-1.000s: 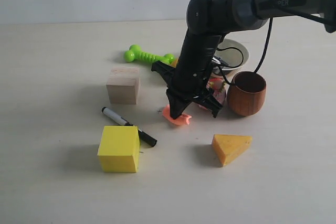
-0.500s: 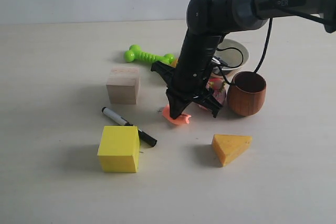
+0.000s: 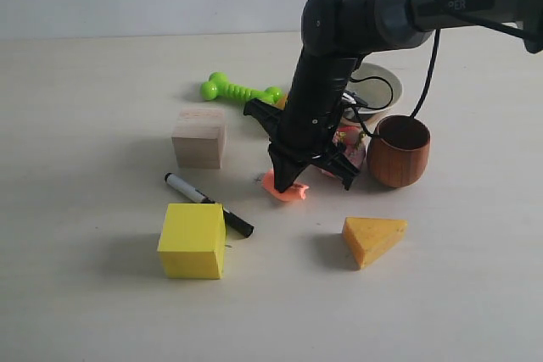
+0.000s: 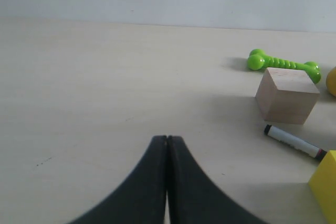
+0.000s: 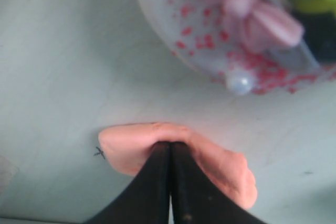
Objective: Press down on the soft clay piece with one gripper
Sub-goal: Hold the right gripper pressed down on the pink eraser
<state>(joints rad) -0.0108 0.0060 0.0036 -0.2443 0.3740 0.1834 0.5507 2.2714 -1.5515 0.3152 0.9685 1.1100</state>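
Even soft light, blurry wrist close-up

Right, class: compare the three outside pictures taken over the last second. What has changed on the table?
Nothing visibly changed. The black right gripper stays with its shut fingers pressed on the small salmon-orange clay lump. The objects around it lie where they were.

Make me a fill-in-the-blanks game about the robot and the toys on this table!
1. The hand pressing on the soft clay piece belongs to the ____ arm.
2. The marker lies between a wooden block and a cube coloured ____.
3. The bone toy is coloured ____.

Missing words: right, yellow, green.
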